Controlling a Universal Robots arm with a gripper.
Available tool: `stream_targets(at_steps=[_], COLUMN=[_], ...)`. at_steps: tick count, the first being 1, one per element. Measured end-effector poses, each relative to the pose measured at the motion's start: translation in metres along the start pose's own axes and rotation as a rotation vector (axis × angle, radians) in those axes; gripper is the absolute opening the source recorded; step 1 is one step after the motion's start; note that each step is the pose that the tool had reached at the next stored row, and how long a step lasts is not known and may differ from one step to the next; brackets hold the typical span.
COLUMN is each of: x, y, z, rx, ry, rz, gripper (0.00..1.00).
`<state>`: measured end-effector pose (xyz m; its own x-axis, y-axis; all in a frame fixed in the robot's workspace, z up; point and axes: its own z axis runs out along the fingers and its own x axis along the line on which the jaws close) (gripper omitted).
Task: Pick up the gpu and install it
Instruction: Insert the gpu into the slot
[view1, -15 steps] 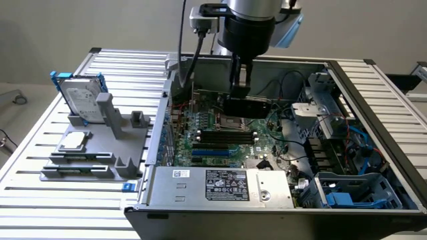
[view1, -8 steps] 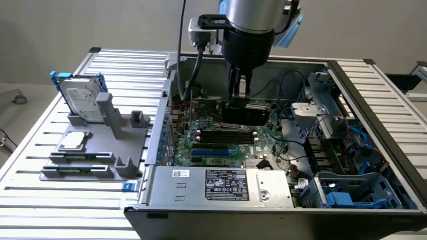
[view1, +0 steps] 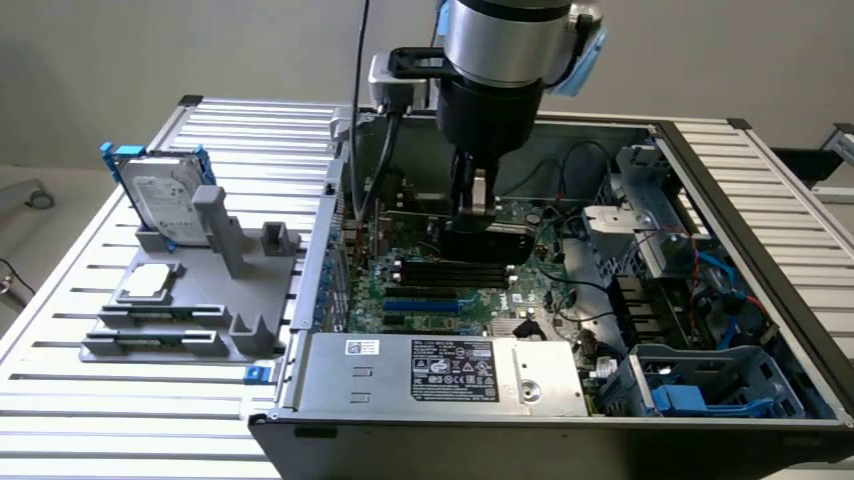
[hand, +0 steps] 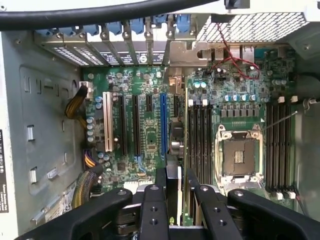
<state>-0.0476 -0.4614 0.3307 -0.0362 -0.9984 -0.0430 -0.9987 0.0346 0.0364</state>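
end effector (hand: 176, 175): clamped on gpu (view1: 489, 242) | gpu: held edge-on just above motherboard (view1: 434, 295) slots | inside computer case (view1: 742, 190)

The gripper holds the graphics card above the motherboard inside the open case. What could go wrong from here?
1. The graphics card, clamped in the gripper, seems to hang between the blue slot and the memory slots. Pushed down misaligned, it could damage contacts.
2. Held only near its upper edge, it may tilt or slip when pushed.
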Motion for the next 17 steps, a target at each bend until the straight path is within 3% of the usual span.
stream_targets(at_steps=[13, 17], x=[0.010, 0.010], y=[0.0196, 0.0212], z=[0.0234, 0.0256], rx=[-0.0006, 0.0001], ry=[-0.0012, -0.0008], rz=[-0.018, -0.021], gripper=[0.26, 0.26])
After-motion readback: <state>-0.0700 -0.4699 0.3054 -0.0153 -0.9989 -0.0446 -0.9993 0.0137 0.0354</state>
